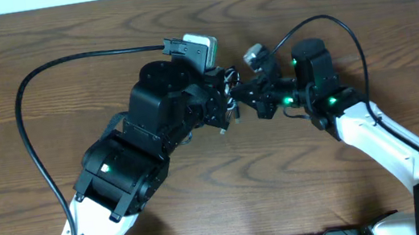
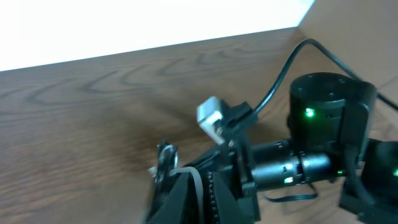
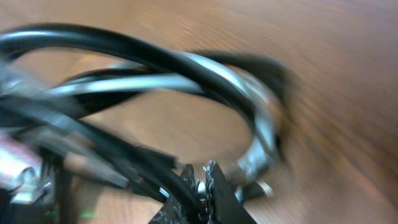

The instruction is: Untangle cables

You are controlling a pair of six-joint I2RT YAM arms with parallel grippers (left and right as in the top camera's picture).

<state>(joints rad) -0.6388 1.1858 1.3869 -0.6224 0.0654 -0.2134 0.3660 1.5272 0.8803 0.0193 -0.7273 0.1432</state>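
The cables [image 1: 232,108] are a small black and white bundle held between my two grippers at the middle of the table, mostly hidden by them in the overhead view. My left gripper [image 1: 225,97] is shut on a white cord [image 2: 198,178] that runs up between its fingers [image 2: 205,186]; a small plug end [image 2: 165,154] sticks out beside it. My right gripper [image 1: 244,97] faces the left one, almost touching it. In the right wrist view, blurred black and white loops [image 3: 186,78] arch over the wood, and the fingers [image 3: 203,186] are shut on a black cord.
A thick black arm cord [image 1: 29,133] loops wide over the left of the brown wooden table [image 1: 389,4]. Another arm cord [image 1: 344,31] arcs above the right arm. The right arm's body [image 2: 326,124] stands close in front of the left wrist camera.
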